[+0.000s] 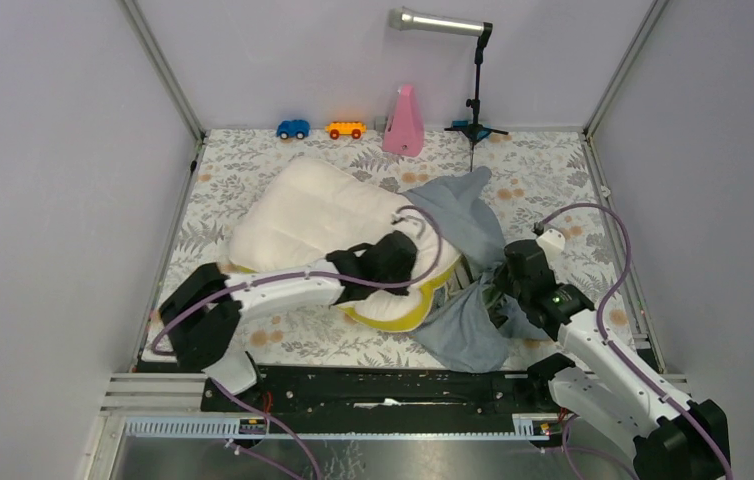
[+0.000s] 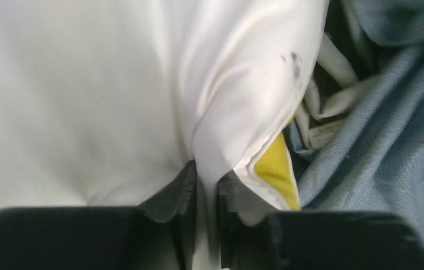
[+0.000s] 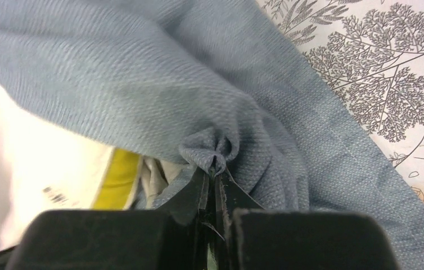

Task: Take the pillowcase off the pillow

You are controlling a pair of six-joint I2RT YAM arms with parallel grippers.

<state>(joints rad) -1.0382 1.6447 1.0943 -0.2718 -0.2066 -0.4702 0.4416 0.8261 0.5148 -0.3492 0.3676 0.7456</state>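
1. The pillowcase [image 1: 465, 212] is seen crumpled just right of the table's centre. It is strung from the middle of the table down toward the near edge, and it looks slack and largely emptied.
2. The pillow [image 1: 313, 215] is laid left of it, angled toward the far-left corner. Most of its cream face is uncovered, and only its yellow-piped near-right end is touching the blue-grey cloth.
3. Whether that last corner is still tucked inside the mouth cannot be told. In the left wrist view it is shown beside the fabric rather than wrapped by it.
4. The left hand [image 2: 207, 183] is pressed onto a fold of the pillow's cream cover, right next to the yellow piping, so the pillow is being pinched there.
5. The right hand [image 3: 214, 169] is pressed together on a small pucker of pillowcase cloth, with the weave gathered between the fingers.
6. The job is judged to be nearly done, with the bulk of the pillow already out. What is left is for the two pinched pieces to be drawn apart until the case lies clear of the corner.
7. Along the far edge of the table [image 1: 573, 180], a blue toy car [image 1: 293, 129], an orange toy car [image 1: 345, 129], a pink cone [image 1: 405, 122] and a microphone stand [image 1: 473, 100] are lined up, well apart from the action.
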